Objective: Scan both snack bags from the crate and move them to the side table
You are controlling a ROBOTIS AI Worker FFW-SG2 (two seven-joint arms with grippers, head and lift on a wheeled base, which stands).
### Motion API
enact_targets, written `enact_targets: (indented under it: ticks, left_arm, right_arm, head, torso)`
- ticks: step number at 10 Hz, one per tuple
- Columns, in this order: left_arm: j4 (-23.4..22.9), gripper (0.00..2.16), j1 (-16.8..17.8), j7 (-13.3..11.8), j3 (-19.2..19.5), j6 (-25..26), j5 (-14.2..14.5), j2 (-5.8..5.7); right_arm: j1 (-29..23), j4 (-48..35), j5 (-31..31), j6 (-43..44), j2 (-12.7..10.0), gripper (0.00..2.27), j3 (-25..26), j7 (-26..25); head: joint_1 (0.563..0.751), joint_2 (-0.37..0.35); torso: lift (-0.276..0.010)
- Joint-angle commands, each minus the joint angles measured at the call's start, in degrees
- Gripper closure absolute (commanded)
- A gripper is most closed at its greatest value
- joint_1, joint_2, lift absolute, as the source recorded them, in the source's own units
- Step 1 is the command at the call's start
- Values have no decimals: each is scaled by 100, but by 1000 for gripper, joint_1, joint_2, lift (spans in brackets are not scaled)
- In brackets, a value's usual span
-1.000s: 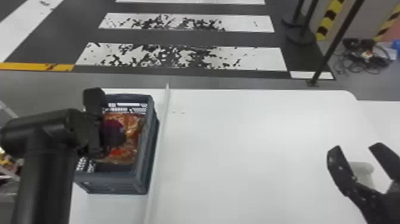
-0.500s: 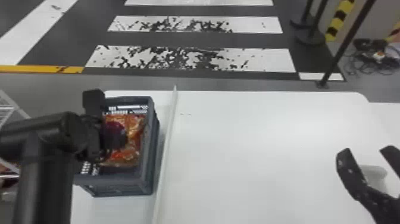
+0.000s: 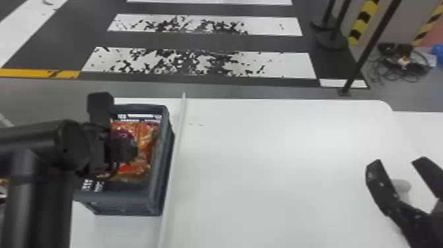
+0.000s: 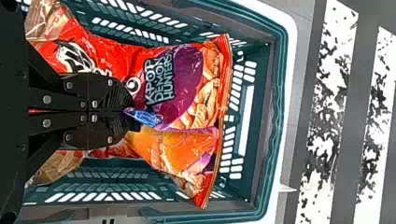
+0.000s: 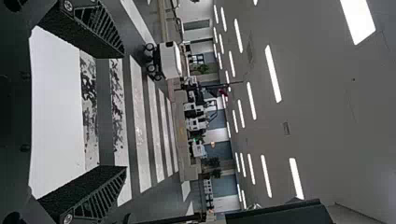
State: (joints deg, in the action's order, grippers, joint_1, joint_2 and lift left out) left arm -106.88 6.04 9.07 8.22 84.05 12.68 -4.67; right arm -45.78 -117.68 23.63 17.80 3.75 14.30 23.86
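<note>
Head view, toward nine o'clock: clamping a red-and-purple plastic snack bag (image 4: 182,88) with the black two-fingered left gripper (image 4: 130,112) inside the dark plastic crate (image 3: 122,206), apparently at pick-up, next needing a lift past the rim before scanning, with the black right gripper (image 3: 397,162) spread toward four.

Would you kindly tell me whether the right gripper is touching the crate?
Apart: in the head view, a broad stretch of white table lies between the right gripper and the crate.

Indoor hall, painted crosswalk (image 3: 280,64), ceiling lights (image 5: 273,74)
</note>
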Motion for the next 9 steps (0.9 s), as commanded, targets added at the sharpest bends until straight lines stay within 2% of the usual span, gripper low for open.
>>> enact_targets:
  ticks: [1,4,7,8,9]
  left_arm:
    - [-149,1973,-111,15,57,11,16,-8]
    - [-633,1973,-287,94,136,11,86,-61]
    - [-720,1973,-305,103,119,-7,95,-34]
    - [-764,1973,-305,130,101,-77,86,-34]
    - [-887,1973,-419,130,75,-376,77,-61]
  right_arm:
    - [-1,-1,19,-1,-6,73,-14,4]
    - [25,-1,-34,-1,-32,73,-58,4]
    - [34,-1,1,-1,-23,73,-50,4]
    - [43,8,1,-18,-23,76,-41,4]
    - [51,17,10,-18,-23,76,-41,4]
  head:
    - [695,-2]
    - [695,17]
    - [695,25]
    - [695,23]
    - [695,21]
  torso:
    - [-29]
    - [-29]
    - [-29]
    - [-29]
    - [-29]
